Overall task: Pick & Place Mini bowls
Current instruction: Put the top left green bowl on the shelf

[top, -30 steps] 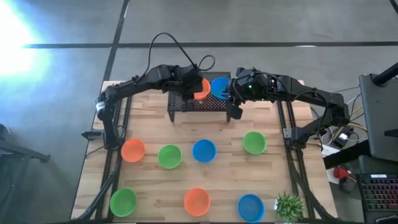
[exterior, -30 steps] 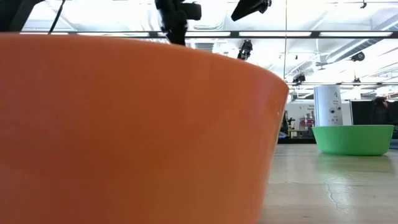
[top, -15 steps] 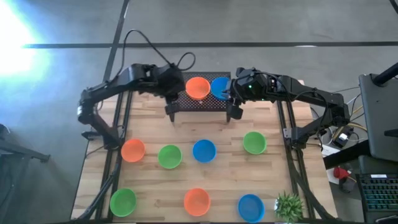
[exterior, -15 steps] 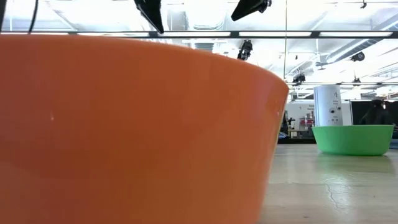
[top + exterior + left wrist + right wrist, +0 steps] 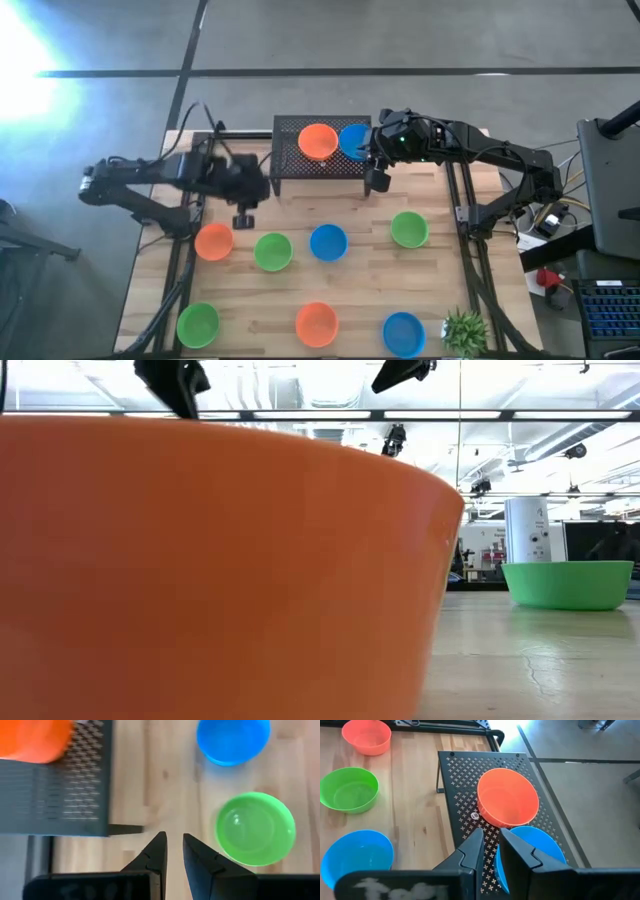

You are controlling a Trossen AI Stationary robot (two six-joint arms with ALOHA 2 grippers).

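On the black rack (image 5: 300,165), two upright mini bowls (image 5: 319,141).

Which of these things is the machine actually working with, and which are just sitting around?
Part of the job:
- orange bowl and blue bowl on the black perforated rack
- seven mini bowls on the table: orange, green, blue, green, green, orange, blue

Just lying about:
- small potted plant
- equipment beside the table
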